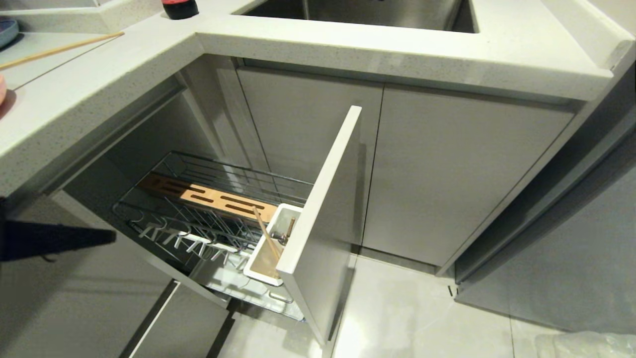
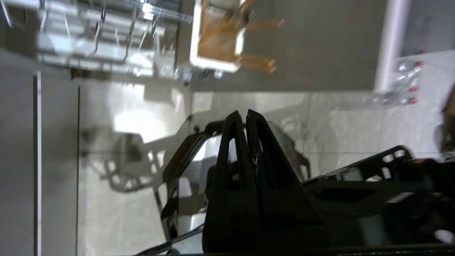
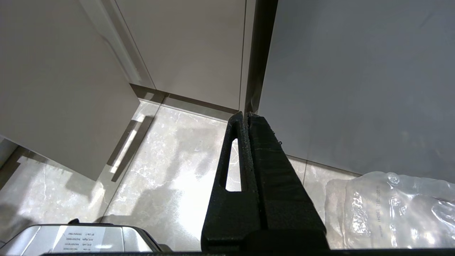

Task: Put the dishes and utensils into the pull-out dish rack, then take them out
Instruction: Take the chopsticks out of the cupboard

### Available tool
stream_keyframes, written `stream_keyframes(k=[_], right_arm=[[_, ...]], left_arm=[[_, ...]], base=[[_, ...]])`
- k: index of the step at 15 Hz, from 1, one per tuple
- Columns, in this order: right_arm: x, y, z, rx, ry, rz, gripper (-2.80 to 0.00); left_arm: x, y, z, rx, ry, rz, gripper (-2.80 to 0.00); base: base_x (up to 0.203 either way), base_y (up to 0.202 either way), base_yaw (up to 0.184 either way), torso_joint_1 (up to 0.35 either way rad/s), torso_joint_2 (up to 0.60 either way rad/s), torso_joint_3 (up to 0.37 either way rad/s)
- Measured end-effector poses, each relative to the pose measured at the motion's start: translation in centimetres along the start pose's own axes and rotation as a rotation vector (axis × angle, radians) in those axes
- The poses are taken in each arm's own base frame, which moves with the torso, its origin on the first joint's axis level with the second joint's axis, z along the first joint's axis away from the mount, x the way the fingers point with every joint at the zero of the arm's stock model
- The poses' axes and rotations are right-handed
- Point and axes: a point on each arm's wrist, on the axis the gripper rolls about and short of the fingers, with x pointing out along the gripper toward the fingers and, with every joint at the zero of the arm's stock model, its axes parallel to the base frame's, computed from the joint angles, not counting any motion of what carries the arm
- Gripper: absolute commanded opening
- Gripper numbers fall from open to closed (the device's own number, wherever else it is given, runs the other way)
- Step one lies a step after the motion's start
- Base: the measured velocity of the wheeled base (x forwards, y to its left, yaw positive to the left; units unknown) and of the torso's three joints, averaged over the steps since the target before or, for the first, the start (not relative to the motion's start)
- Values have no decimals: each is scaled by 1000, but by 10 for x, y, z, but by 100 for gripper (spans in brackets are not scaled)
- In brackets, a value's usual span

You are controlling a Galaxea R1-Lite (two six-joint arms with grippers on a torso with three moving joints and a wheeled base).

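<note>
The pull-out dish rack stands drawn out of the cabinet, with its wooden strip and pale front panel. Its white utensil cup holds several wooden utensils and a dark handle. A chopstick lies on the counter at the far left, near a pink plate rim. My left gripper is shut and empty, low at the left, apart from the rack. In the left wrist view the left gripper points over the floor, with the utensil cup beyond. My right gripper hangs shut and parked.
The white counter wraps round a steel sink. A dark, red-topped object and a blue dish edge sit at the back left. The cabinet fronts beside the rack are shut. A plastic bag lies on the floor.
</note>
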Motion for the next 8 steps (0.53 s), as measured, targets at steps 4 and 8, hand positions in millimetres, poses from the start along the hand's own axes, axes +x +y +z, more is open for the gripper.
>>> stream_keyframes(k=[4, 8], right_arm=[[0, 0, 0, 0, 0, 0, -280], [0, 0, 0, 0, 0, 0, -280]], left_arm=[[20, 9, -34, 26, -30, 42, 0], [34, 12, -58, 63, -69, 25, 0]], base=[[0, 0, 0, 0, 0, 0], [0, 0, 0, 0, 0, 0]])
